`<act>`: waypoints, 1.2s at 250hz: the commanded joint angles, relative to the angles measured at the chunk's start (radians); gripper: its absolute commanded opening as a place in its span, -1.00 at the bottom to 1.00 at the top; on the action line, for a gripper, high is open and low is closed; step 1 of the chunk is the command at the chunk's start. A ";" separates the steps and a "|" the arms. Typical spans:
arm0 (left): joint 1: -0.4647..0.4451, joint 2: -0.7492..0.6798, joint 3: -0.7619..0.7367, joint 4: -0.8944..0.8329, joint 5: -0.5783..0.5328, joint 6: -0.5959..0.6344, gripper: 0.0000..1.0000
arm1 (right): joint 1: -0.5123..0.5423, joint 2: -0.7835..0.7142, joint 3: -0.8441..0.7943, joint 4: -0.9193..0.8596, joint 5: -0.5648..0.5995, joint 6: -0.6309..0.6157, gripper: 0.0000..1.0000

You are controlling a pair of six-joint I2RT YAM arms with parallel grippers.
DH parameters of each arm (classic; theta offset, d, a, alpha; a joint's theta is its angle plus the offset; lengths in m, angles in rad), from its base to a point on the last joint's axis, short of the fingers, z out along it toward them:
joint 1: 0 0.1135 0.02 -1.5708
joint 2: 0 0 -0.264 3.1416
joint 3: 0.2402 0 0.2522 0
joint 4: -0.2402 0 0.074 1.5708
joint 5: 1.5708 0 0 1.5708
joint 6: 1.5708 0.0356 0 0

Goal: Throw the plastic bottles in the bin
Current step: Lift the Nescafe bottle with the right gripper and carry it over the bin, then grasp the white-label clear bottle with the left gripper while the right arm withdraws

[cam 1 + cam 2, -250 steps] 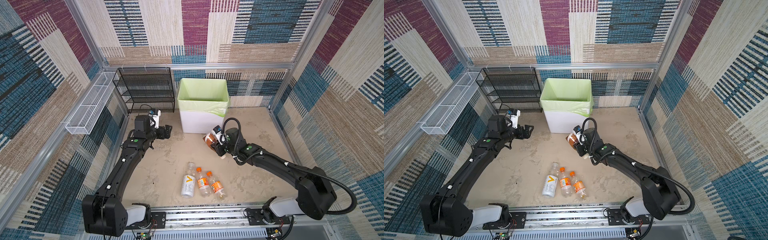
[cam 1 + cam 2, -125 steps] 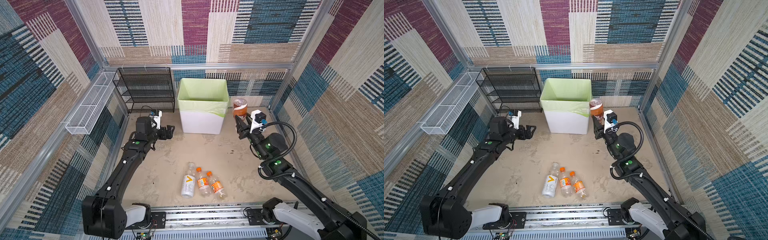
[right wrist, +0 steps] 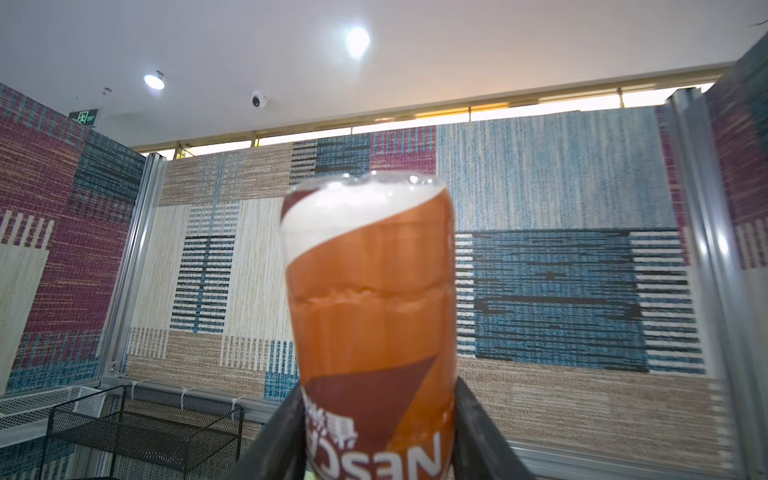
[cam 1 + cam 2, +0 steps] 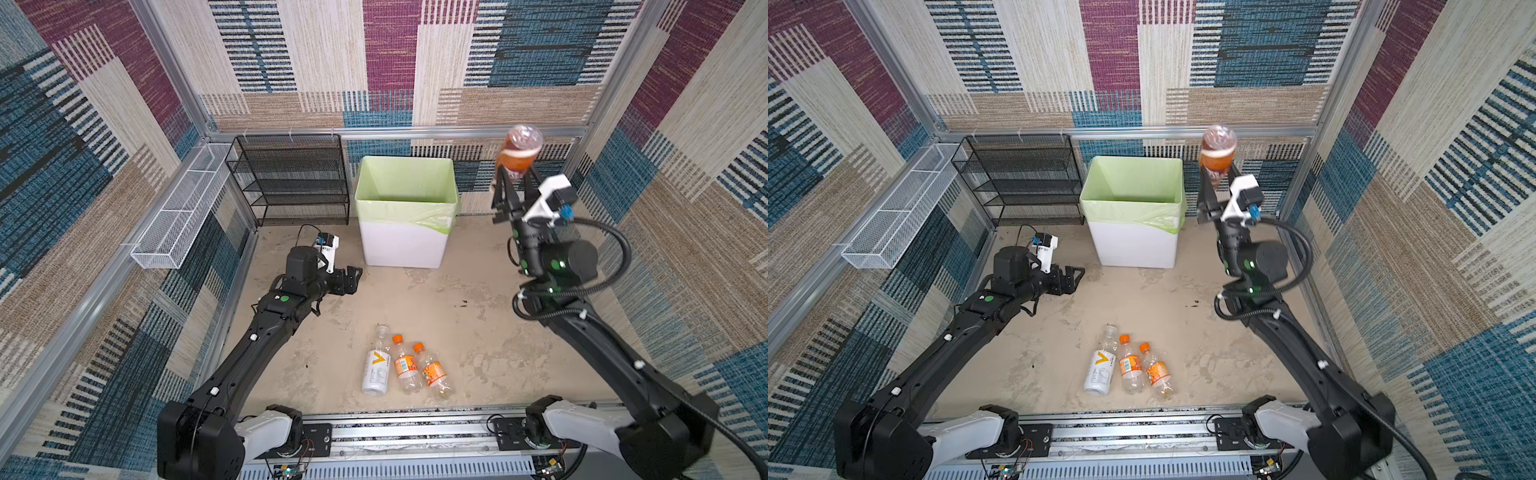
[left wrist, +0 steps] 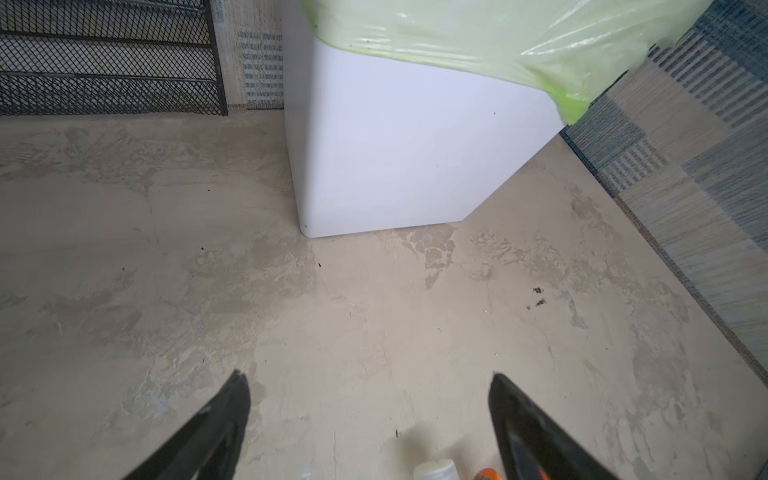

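Right wrist view: brown-labelled bottle gripped base-up

Lettering on its label reads inverted, and one black finger presses each side of it. In both top views the right gripper points upward and grasps this bottle in the air, to the right of the bin, beyond its right rim. The left gripper hangs low over the floor near the bin's front left corner, released, jaws wide with nothing between them. Near the rail lie a white-labelled bottle, an orange-capped bottle and a second orange-capped bottle, side by side, well apart from both grippers. A black mesh rack stands just left of the bin.
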 commanded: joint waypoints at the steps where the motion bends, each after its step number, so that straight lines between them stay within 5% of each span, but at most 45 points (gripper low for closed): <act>1: -0.035 0.008 0.000 -0.040 -0.053 0.018 0.80 | -0.002 0.251 0.379 -0.491 -0.103 0.039 0.17; 26: -0.066 -0.002 -0.010 -0.067 -0.068 0.021 0.82 | -0.002 0.423 0.645 -0.730 -0.097 0.060 0.63; 61: -0.103 -0.036 -0.043 -0.125 -0.077 0.010 0.83 | -0.003 0.345 0.505 -0.588 -0.078 0.066 1.00; 95: -0.154 -0.069 -0.079 -0.168 -0.086 -0.038 0.83 | -0.015 0.277 0.439 -0.570 -0.036 0.065 0.97; 209: -0.401 -0.134 -0.194 -0.301 -0.196 -0.303 0.81 | -0.225 -0.101 -0.188 -0.563 0.014 0.224 0.98; 300: -0.494 -0.111 -0.210 -0.342 -0.267 -0.417 0.82 | -0.281 -0.201 -0.357 -0.598 -0.020 0.267 0.99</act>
